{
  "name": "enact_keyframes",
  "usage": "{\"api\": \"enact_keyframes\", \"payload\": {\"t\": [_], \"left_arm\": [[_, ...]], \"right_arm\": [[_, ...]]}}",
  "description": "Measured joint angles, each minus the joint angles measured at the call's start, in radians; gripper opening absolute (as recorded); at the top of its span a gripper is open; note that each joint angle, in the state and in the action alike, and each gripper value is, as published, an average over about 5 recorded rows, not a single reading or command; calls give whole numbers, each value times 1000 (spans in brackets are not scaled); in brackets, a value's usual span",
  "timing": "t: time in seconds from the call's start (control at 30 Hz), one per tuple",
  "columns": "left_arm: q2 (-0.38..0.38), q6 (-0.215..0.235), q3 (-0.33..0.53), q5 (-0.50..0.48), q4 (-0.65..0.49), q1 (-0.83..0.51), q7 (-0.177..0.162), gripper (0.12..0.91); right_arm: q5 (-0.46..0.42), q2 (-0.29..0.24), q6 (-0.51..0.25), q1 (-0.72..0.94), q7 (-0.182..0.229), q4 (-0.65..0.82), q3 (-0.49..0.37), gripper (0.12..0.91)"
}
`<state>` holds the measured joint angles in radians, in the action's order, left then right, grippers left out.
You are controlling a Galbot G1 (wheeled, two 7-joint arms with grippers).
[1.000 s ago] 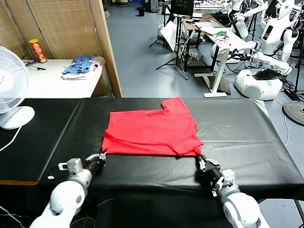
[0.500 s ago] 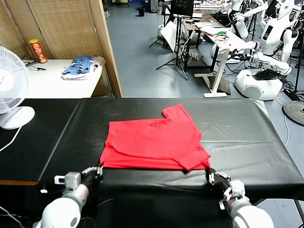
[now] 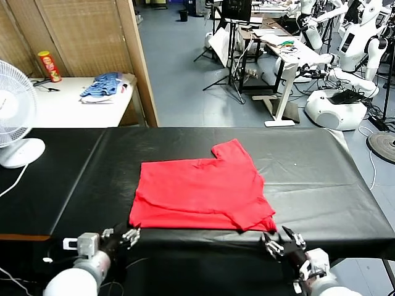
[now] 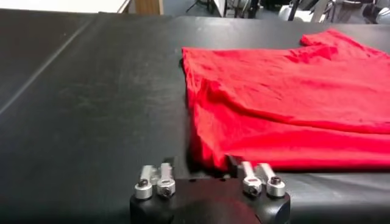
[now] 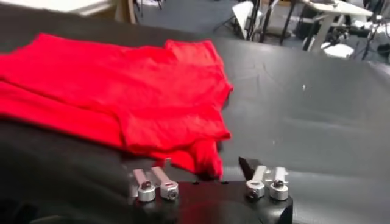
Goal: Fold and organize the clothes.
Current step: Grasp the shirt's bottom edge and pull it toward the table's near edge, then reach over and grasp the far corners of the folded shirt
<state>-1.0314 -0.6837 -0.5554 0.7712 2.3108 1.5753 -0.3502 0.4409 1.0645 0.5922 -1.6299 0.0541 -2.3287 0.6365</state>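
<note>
Both grippers stand with their jaws spread wide and nothing between them. From the head view the left gripper [image 3: 121,236] sits at the near edge of the black table [image 3: 308,172], just off the near-left corner of the red T-shirt [image 3: 200,192], and the right gripper [image 3: 282,242] sits at the same near edge, just off the shirt's near-right corner. In the left wrist view the left gripper [image 4: 206,181] has its fingertips [image 4: 163,180] apart on the black cover, with the shirt's [image 4: 286,109] folded corner lying close in front of them; whether a fingertip touches the cloth cannot be told. In the right wrist view the right gripper [image 5: 208,182] shows the same spread fingers [image 5: 261,180], and the shirt's [image 5: 128,97] drooping corner lies just ahead of them, free of any grip.

The T-shirt lies flat on the middle of the table, folded into a rough rectangle, plain red side up. One short sleeve sticks out at the far-right corner. The near edge is a doubled layer with a few wrinkles, and the near-right corner is slightly bunched.

Beyond the shirt the black cover runs bare to both sides. A white fan [image 3: 15,117] stands at the table's far left. Behind it, on a white side table [image 3: 62,108], lie a blue striped clothing pile [image 3: 105,86] and an upright red and yellow can [image 3: 49,65]. Other white robots [image 3: 345,74] and desks stand across the grey floor.
</note>
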Motion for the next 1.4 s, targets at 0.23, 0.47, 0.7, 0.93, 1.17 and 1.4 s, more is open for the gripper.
{"api": "enact_keyframes", "payload": {"t": [0.23, 0.47, 0.7, 0.93, 1.17, 1.4], "left_arm": [[25, 21, 34, 71, -109, -205, -5, 798], [21, 16, 140, 104, -363, -494, -7, 798], [-9, -7, 251, 108, -609, -739, 17, 798], [-54, -26, 320, 93, -810, -884, 29, 798], [-81, -49, 339, 100, -908, -928, 39, 798], [-85, -49, 340, 108, -924, -932, 55, 783]], "right_arm": [[23, -4, -17, 344, 26, 231, -117, 798], [18, 33, -48, 692, 33, 554, -296, 798], [20, 88, -81, 937, 13, 851, -430, 798], [20, 161, -64, 1094, 4, 1081, -499, 798], [10, 232, -41, 1171, -21, 1229, -515, 798], [7, 263, -44, 1197, -21, 1288, -512, 715]]}}
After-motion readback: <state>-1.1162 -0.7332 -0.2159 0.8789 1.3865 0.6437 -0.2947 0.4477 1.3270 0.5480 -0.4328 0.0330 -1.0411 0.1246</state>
